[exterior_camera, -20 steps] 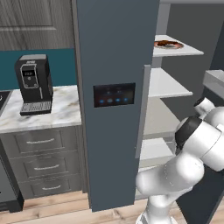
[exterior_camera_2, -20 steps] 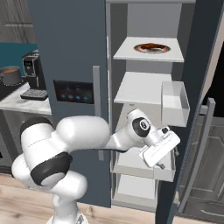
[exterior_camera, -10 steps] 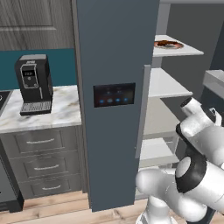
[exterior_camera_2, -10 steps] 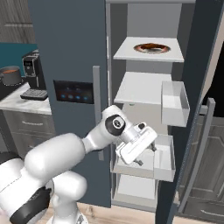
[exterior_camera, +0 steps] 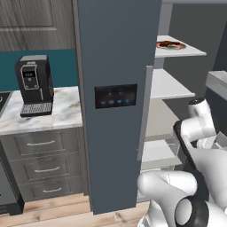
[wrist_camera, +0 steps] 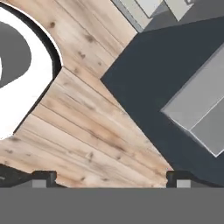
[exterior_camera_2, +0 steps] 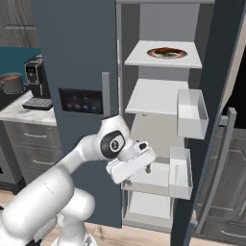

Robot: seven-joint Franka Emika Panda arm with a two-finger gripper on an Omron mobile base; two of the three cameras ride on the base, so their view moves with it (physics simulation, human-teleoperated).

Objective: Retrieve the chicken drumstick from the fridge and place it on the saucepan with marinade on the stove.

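Right base view: the arm bends low before the fridge (exterior_camera_2: pixel 81 57), end effector (exterior_camera_2: pixel 139 169) open, pointing floorward.

Fridge (exterior_camera_2: pixel 77 57) open, pale shelves exposed. Top shelf: white plate (exterior_camera_2: pixel 167 53) w/ reddish-brown drumstick (exterior_camera_2: pixel 166 50). Arm reaches toward lower shelves; gripper (exterior_camera_2: pixel 144 168) at ~6 o'clock from plate, jaws not discernible. Saucepan (exterior_camera_2: pixel 11 82) far at 9 o'clock, orange-red marinade (exterior_camera_2: pixel 10 77) inside. Coffee machine (exterior_camera_2: pixel 34 77) beside it.

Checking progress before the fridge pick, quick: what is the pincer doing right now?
Pincer: open wide, holding nothing, pointing down at the wooden floor.
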